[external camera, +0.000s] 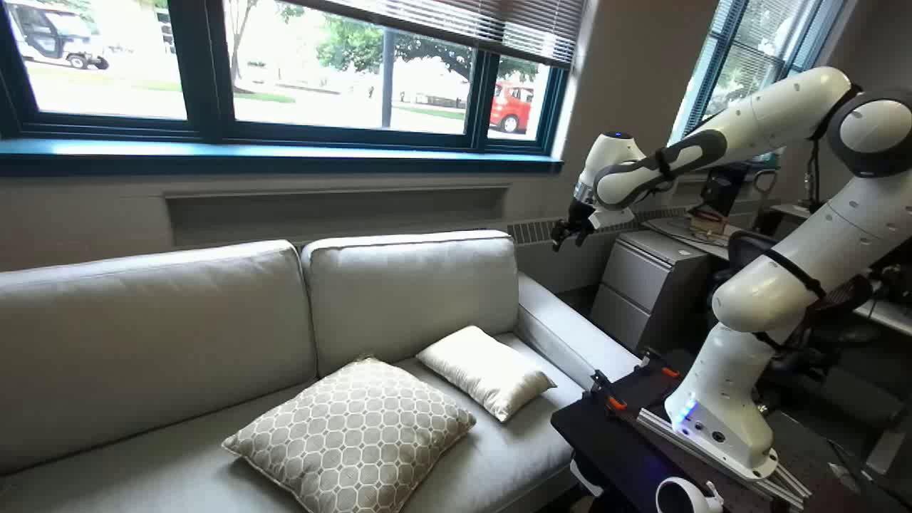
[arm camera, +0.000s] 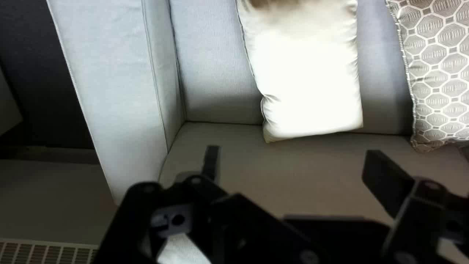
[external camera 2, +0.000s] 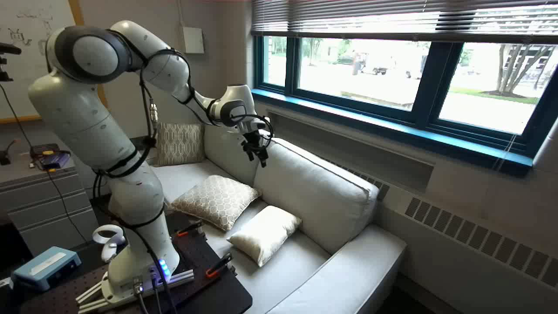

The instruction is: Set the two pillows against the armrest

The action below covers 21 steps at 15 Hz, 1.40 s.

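Observation:
The plain cream pillow [external camera: 484, 370] lies flat on the sofa seat, apart from the armrest [external camera: 570, 331]; both also show in an exterior view, pillow [external camera 2: 264, 233] and armrest [external camera 2: 348, 270]. The larger beige lattice pillow [external camera: 356, 434] lies farther from the armrest and shows in an exterior view [external camera 2: 218, 198]. In the wrist view the cream pillow [arm camera: 307, 80] is at top centre, the lattice pillow [arm camera: 439, 69] at right, partly cut off, and the armrest [arm camera: 110, 91] at left. My gripper [arm camera: 291, 157] is open and empty, high near the sofa back [external camera: 570, 239] [external camera 2: 257, 159].
Two sofa back cushions [external camera: 413, 285] [external camera: 157, 342] stand along the wall below the window. Another patterned pillow [external camera 2: 181, 144] leans at the sofa's far end. The black robot table [external camera 2: 218, 290] with clamps stands against the seat front. A filing cabinet [external camera: 634, 271] stands beyond the armrest.

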### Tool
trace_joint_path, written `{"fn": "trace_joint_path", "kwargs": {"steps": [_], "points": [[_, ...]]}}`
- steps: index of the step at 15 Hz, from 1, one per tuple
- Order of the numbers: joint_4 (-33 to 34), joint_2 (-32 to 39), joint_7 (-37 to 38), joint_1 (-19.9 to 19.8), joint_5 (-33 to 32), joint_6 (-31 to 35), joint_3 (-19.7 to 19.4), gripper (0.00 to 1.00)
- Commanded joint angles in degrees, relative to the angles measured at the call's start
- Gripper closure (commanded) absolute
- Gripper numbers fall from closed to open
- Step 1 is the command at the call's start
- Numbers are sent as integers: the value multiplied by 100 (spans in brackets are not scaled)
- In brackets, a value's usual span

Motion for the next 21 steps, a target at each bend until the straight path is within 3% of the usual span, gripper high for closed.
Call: {"fn": "trace_joint_path", "kwargs": {"steps": [1, 9, 13, 16, 19, 20, 21], "points": [[9, -1, 15, 68, -29, -20, -71, 0], [9, -1, 15, 68, -29, -20, -71, 0], [321, 693, -56, -163, -265, 753, -237, 0], [757, 1779, -481, -294, -328, 1662, -589, 0], [1170, 2829, -1504, -155, 624, 2346, -917, 0], [1309, 3214, -2025, -187, 1273, 2577, -800, 0], [1558, 3614, -2409, -810, 1743, 2676, -78, 0]]}}
